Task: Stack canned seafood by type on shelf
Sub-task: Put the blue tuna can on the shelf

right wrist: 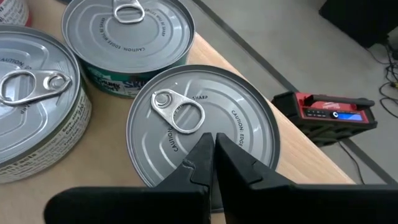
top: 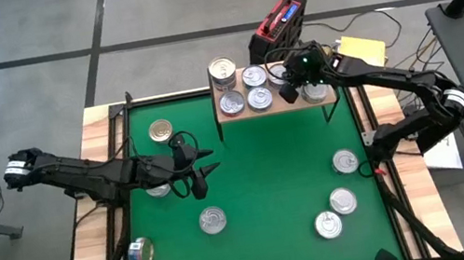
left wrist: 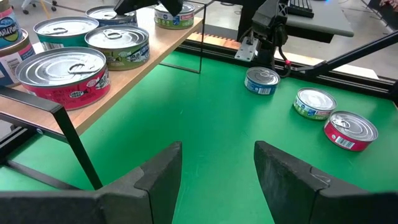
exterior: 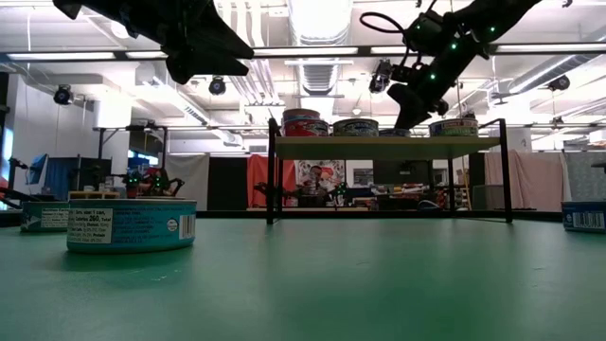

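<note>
The shelf (top: 277, 109) stands at the mat's far edge with several silver-topped cans on it, one pair stacked (top: 222, 71). My right gripper (top: 287, 93) is shut and slants down over the shelf. Its tips (right wrist: 214, 149) are above the lid of a silver can (right wrist: 202, 124) by the shelf's far edge. My left gripper (top: 206, 178) hangs open above the green mat, left of centre, with nothing between its fingers (left wrist: 217, 168). Loose cans rest on the mat: a gold-topped one (top: 160, 131), one near the middle (top: 213, 219) and three at the right (top: 343, 200). My right gripper's shut fingertips (right wrist: 205, 152) come slanting from above over the lid's near part (right wrist: 186, 149), just short of the pull tab (right wrist: 180, 112). I cannot tell whether they touch the lid. The can stands upright on the shelf board.
One can lies on its side near the mat's left edge (top: 142, 252). Another sits partly under my left arm (top: 159, 190). A red and black device (top: 276, 24) stands on the floor behind the shelf. The mat's middle (top: 267, 171) is bare.
</note>
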Robot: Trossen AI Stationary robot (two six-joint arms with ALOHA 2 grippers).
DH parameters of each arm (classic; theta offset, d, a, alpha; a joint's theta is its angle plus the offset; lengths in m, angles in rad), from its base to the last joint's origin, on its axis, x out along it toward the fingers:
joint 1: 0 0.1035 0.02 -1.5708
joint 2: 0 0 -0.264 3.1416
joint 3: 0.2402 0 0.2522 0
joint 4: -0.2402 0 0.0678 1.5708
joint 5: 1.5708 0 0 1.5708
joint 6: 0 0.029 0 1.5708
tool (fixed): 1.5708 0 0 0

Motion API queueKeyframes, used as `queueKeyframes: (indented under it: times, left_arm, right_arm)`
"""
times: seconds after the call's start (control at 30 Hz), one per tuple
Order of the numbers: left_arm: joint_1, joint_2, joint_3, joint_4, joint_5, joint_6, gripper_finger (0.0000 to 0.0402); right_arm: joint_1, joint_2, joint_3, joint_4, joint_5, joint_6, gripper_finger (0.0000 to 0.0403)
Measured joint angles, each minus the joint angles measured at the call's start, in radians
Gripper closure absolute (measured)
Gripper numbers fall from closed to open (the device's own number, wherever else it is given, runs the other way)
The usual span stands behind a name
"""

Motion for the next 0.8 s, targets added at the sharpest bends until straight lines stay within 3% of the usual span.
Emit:
queueKeyframes:
  times: [0.5,0.8]
  left_arm:
    - [0.000,0.000,0.000,0.000,0.000,0.000,0.0217]
    - [0.000,0.000,0.000,0.000,0.000,-0.003,0.0217]
  right_arm:
    - [-0.003,0.002,0.014,-0.004,0.009,-0.034,0.0394]
    - [-0.003,0.002,0.014,-0.002,0.016,-0.135,0.0394]
